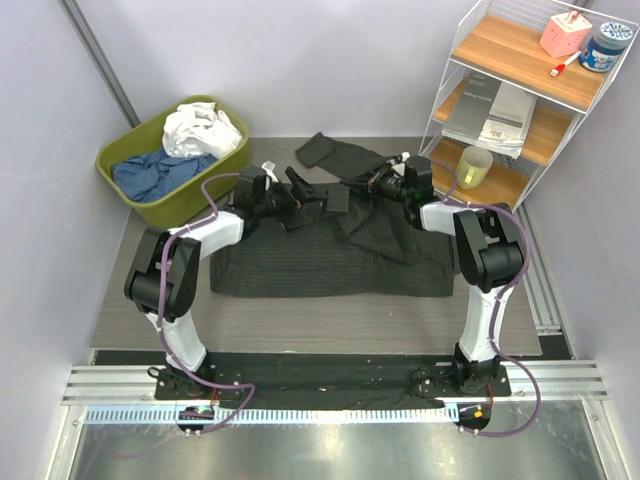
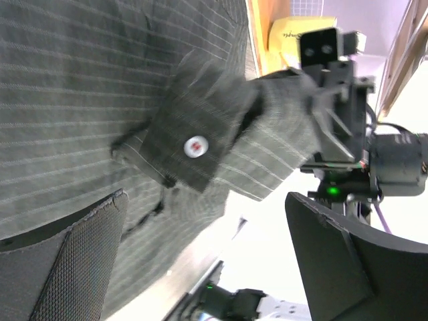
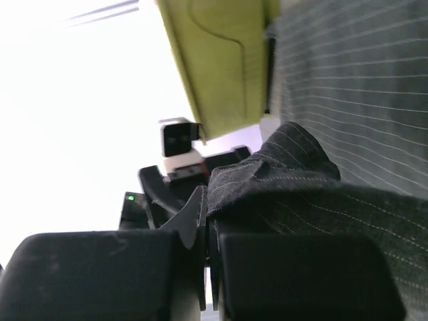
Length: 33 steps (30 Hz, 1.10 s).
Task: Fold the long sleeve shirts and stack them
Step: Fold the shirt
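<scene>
1. Shirt (image 1: pixel 330 262) is lying dark and pinstriped across the middle of the worktop (image 1: pixel 300 325) in the top view. Its body is spread flat, and 1 sleeve (image 1: pixel 335 152) is trailing toward the far edge. Both arms are reaching forward and bending inward, so the left gripper (image 1: pixel 300 192) and right gripper (image 1: pixel 362 183) are facing each other, close together, over the shirt's far edge. I am judging this as a sleeve fold being set up, with 1 gripper pinching cloth while the other is lining up to take hold. A green basket (image 1: pixel 170 205) of other clothes is sitting at the far left corner.

2. In the left wrist view, the left gripper's fingers (image 2: pixel 67 267) are standing wide apart with nothing between them. They are pointing at a cuff (image 2: pixel 167 134) that carries a pale button (image 2: pixel 194 146). The cuff seems to be hanging clear of the body cloth, probably so these fingers can get around it. Beyond it, the right gripper (image 2: pixel 314 100) is clamping a bunch of the same fabric.

3. In the right wrist view, the right gripper's fingers (image 3: pixel 301 274) are pressing together on a fold of pinstriped cloth and pulling it into a ridge above the flat body. The wrist is lying rolled on its side, low over the worktop. The left gripper is facing it, with the basket wall behind.
</scene>
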{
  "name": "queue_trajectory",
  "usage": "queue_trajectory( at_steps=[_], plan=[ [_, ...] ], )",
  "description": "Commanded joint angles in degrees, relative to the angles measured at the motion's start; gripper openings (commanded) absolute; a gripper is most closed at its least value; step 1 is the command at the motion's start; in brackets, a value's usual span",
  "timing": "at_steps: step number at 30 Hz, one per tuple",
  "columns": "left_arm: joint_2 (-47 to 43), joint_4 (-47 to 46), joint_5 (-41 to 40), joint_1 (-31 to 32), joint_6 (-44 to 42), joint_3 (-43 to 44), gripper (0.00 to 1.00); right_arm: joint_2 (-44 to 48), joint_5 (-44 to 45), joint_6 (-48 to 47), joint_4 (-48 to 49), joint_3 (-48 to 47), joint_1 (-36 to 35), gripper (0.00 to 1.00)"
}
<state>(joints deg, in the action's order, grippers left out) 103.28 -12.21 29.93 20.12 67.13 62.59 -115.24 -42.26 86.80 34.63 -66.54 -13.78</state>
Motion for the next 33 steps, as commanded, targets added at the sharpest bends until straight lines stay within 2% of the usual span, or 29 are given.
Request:
queue_trajectory(
  at_steps=[1,5,14,17,20,21,23,25,26,28,29,30,32,33],
  plan=[
    [-2.83,2.07,-3.64,2.20,7.47,0.95,1.00,5.90,4.36,0.38,0.18,0.27,-0.98,0.01],
    [-2.83,2.63,-6.02,3.26,10.99,0.78,1.00,6.17,5.78,1.96,0.61,0.45,-2.39,0.01],
    [-0.72,-6.41,-5.68,3.79,16.71,1.13,0.99,5.82,6.84,3.72,-1.05,0.98,-3.89,0.01],
    [-0.10,-7.83,-5.76,3.79,17.33,1.39,0.93,5.90,7.45,3.55,-3.51,1.59,-3.97,0.01],
    [0.86,-8.18,-6.02,3.79,17.77,2.27,0.79,5.99,7.63,3.90,-4.57,2.64,-4.41,0.01],
    [1.21,-8.27,-6.11,3.79,17.59,2.36,0.71,6.08,7.63,3.99,-4.66,2.82,-4.59,0.01],
    [1.57,-8.62,-6.11,3.61,17.42,2.80,0.64,6.34,7.46,3.90,-4.57,3.61,-4.59,0.01],
    [1.48,-8.97,-5.41,3.52,16.89,2.98,0.51,6.35,7.19,3.81,-4.57,4.22,-4.59,0.01],
    [1.22,-9.06,-5.24,3.52,16.54,3.07,0.42,6.52,7.19,3.64,-4.57,4.49,-4.41,0.01],
    [0.61,-9.76,-4.54,3.52,15.66,2.98,0.29,6.61,7.10,3.63,-3.96,5.11,-4.33,0.01],
    [0.60,-9.94,-4.27,3.35,15.22,2.98,0.16,6.69,7.10,3.63,-3.87,5.02,-4.41,0.01],
    [0.43,-10.12,-3.66,3.26,14.52,2.98,0.09,6.61,7.02,3.55,-3.52,5.11,-4.24,0.01],
    [0.25,-10.12,-2.78,2.65,13.38,2.89,0.00,6.78,6.75,3.29,-2.99,4.85,-4.06,0.01],
    [0.16,-10.12,-1.73,2.38,12.77,2.72,0.00,6.87,6.32,2.94,-3.08,4.67,-3.80,0.01]
  ],
)
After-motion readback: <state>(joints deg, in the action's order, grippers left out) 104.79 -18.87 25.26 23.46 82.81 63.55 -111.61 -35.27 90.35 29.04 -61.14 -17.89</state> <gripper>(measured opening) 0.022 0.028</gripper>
